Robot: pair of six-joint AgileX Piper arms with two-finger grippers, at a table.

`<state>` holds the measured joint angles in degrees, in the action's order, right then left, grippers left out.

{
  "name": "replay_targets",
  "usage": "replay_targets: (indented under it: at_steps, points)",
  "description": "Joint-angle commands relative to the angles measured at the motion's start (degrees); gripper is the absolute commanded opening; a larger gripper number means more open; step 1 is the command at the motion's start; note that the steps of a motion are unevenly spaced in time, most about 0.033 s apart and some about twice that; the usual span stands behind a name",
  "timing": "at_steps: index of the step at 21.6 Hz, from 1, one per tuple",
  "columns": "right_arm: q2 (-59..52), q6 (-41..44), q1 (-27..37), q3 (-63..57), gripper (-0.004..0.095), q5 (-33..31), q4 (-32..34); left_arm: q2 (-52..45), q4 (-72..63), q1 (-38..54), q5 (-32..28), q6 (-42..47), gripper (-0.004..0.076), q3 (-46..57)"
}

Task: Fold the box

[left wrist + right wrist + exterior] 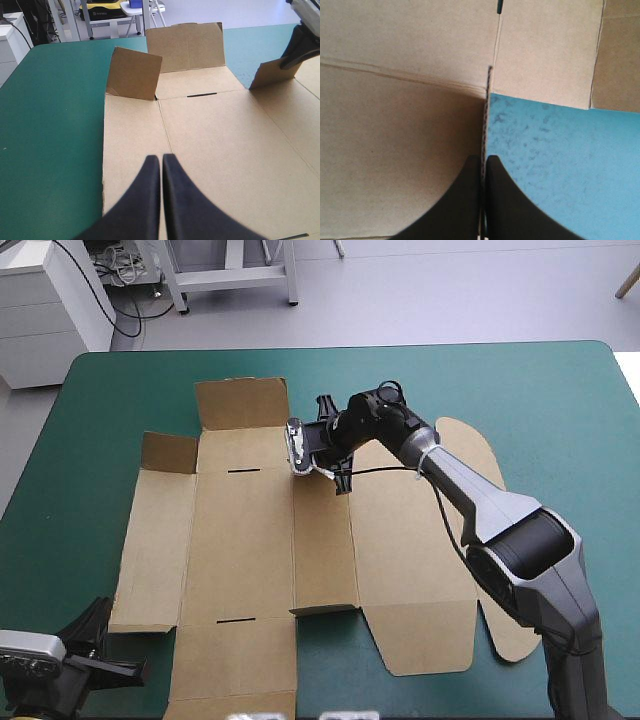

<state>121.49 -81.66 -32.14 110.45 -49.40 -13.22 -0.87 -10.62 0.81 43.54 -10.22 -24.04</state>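
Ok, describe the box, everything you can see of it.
The box is a cut sheet of brown corrugated board, lying mostly flat on the teal-green cover, two far-left flaps standing up, two thin slots cut in it. The right hand pinches a raised flap's edge near its far middle.

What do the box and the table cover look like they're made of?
The box: corrugated brown board, matt; its fluted core shows along the edge that the right gripper clamps in its jaws. The teal-green cover: a smooth sheet with slight sheen, maybe vinyl or coated fabric.
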Motion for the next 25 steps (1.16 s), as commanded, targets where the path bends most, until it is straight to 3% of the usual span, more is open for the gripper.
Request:
replay_targets:
  at_steps: [1,4,6,7,8,9,11,12,17,19,24,25]
  points:
    - [-2.90,-0.35,-0.40,1.58,-0.0020,2.42,-1.89,-0.70,-0.99,-0.19,-4.38,0.52,-0.0008,-1.30]
    - [-2.90,0.61,-0.29,1.58,0.0046,2.53,-2.07,-0.70,-0.99,-0.19,-4.38,0.42,-0.0008,-1.30]
    - [-2.90,3.23,-0.29,1.58,0.0206,3.95,-1.96,-0.70,-0.99,-0.19,-4.38,0.31,-0.0008,-1.30]
    - [-3.01,6.54,-0.29,1.58,0.0366,5.83,-1.81,-0.70,-0.99,-0.19,-4.38,0.31,-0.0008,-1.30]
    - [-3.13,8.05,-0.29,1.58,0.0438,6.76,-1.81,-0.70,-0.99,-0.19,-4.38,0.31,-0.0008,-1.30]
    - [-3.71,12.38,-0.29,1.80,0.0610,8.41,-1.81,-0.70,-0.99,-0.19,-4.38,0.31,-0.0008,-1.30]
    - [-5.25,17.02,-0.29,2.35,0.0748,9.30,-0.24,-0.70,-0.99,-0.19,-4.38,0.31,-0.0008,-1.30]
    - [-6.28,19.97,-0.29,3.02,0.0761,8.45,1.22,-0.70,-0.99,-0.19,-4.38,0.31,-0.0008,-1.30]
    - [-12.40,39.71,-0.29,3.72,0.0748,1.48,10.14,-0.70,-1.10,-0.19,-4.38,0.31,-0.0008,-1.30]
    - [-14.20,47.75,-0.29,3.72,0.0670,-0.12,15.00,-0.70,-0.86,-0.19,-4.38,0.31,-0.0008,-1.30]
    - [-15.49,59.47,-0.17,3.72,0.0061,-1.26,23.49,-0.70,-0.86,-0.19,-4.38,0.31,-0.0008,-1.30]
    - [-15.62,61.10,-0.17,3.72,-0.0017,-1.26,24.12,-0.70,-0.77,-0.19,-4.38,0.31,-0.0008,-1.30]
